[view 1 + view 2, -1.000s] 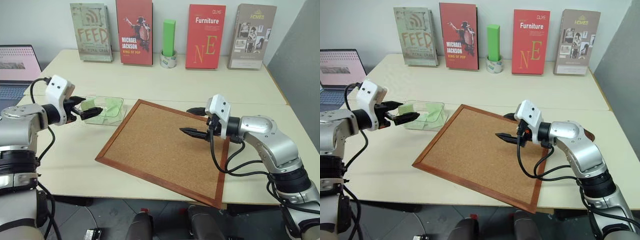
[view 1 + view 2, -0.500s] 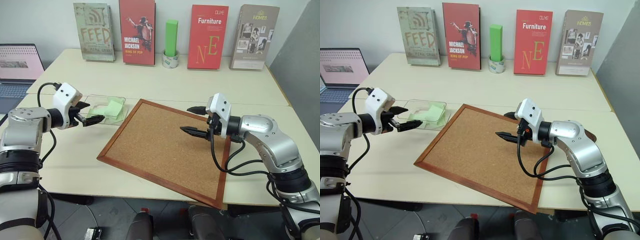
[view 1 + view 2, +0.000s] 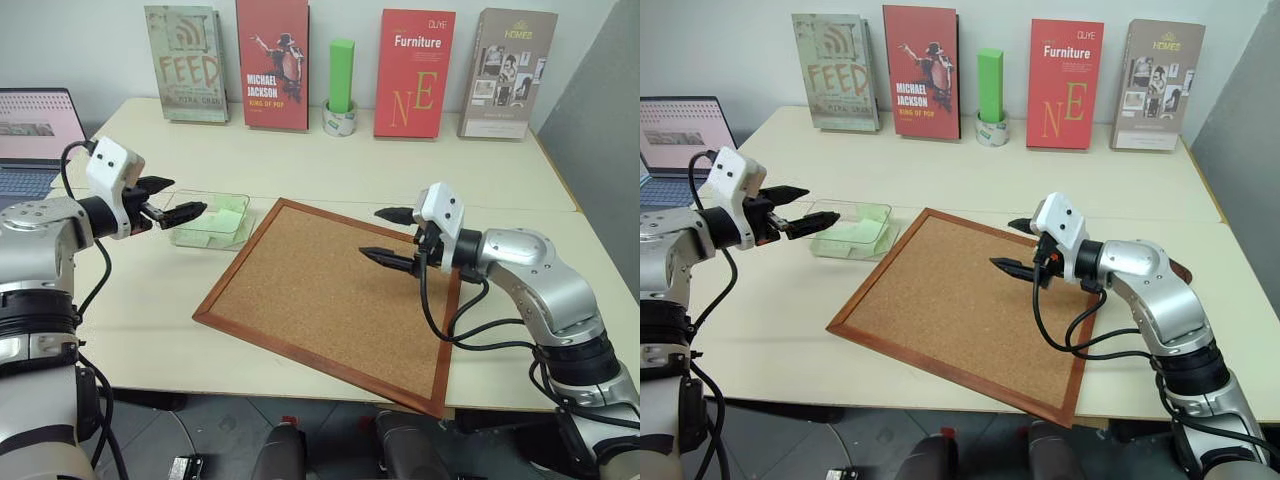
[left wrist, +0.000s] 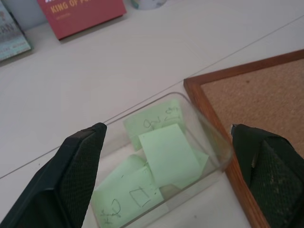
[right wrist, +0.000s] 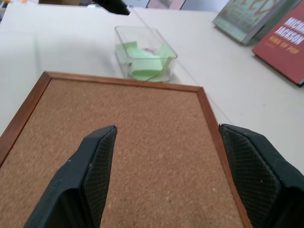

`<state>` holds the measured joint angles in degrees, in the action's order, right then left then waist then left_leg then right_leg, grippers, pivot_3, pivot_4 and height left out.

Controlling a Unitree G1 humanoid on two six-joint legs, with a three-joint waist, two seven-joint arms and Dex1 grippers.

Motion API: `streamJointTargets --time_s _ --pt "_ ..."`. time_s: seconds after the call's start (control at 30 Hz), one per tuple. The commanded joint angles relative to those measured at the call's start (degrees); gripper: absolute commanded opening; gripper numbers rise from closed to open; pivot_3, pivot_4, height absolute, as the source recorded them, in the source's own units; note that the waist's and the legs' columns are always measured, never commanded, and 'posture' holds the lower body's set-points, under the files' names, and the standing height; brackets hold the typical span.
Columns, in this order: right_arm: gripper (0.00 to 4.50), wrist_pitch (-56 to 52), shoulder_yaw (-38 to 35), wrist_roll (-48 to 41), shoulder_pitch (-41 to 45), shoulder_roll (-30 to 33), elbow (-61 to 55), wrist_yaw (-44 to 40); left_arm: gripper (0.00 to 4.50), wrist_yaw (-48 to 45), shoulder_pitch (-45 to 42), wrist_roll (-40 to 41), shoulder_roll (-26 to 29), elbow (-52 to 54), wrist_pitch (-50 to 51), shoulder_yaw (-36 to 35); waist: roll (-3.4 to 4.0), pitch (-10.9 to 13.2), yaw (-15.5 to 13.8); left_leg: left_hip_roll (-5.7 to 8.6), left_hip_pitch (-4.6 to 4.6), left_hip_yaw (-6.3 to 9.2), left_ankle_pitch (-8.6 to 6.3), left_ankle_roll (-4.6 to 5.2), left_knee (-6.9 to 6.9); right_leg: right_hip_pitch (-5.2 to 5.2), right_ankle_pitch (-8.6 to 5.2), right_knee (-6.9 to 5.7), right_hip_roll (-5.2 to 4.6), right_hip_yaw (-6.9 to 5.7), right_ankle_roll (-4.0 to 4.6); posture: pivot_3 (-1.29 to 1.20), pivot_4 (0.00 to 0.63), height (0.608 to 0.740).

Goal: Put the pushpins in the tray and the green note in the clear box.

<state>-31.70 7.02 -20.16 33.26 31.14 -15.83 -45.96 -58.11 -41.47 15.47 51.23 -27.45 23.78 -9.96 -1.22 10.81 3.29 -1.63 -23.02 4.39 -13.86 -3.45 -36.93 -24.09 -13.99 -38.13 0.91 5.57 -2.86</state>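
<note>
The clear box stands left of the corkboard and holds several pale green notes. My left gripper hangs open and empty just above the box's left end, its fingers spread to either side of the box in the left wrist view. Over the right part of the corkboard my right gripper stands open with nothing between its fingers. A dark reddish-brown edge of the tray peeks out behind my right forearm. The pushpins are hidden or out of view.
A large wood-framed corkboard lies tilted across the table's middle. Several books stand along the back edge with a tall green block set in a tape roll. A laptop sits at the far left.
My left gripper dipped beside the clear box, then lifted above its left end, still open. The right gripper has stayed in place over the corkboard.
</note>
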Motion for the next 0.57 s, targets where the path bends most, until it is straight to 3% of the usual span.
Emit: streamJointTargets --time_s 0.03,0.37,0.57 --pt "3.64 -0.92 -5.28 -3.84 -1.81 1.60 -5.93 -0.21 4.47 -0.76 0.96 4.70 0.47 8.78 3.06 -3.70 0.00 0.00 -0.04 0.00 0.00 0.00 0.00 0.00 0.00 0.00 0.00 0.01 0.00 0.00 0.00 0.00 0.150 0.740" --pt "3.64 -4.27 -7.12 -6.72 -13.25 6.46 -15.04 -0.08 4.47 -4.68 12.82 9.20 -2.25 29.69 5.97 1.39 0.00 0.00 -0.04 0.01 0.08 -0.02 0.00 0.00 0.01 0.05 -0.01 -0.01 -0.01 0.04 0.01 0.00 0.150 0.740" --pt "3.64 -3.41 -6.78 -5.52 -16.28 6.62 -15.54 1.24 4.47 -4.25 13.97 10.23 -5.41 32.90 6.18 3.73 -0.01 0.00 -0.04 -0.01 0.12 -0.04 0.01 0.01 -0.06 0.08 0.00 -0.04 0.00 0.05 -0.01 0.00 0.150 0.740"
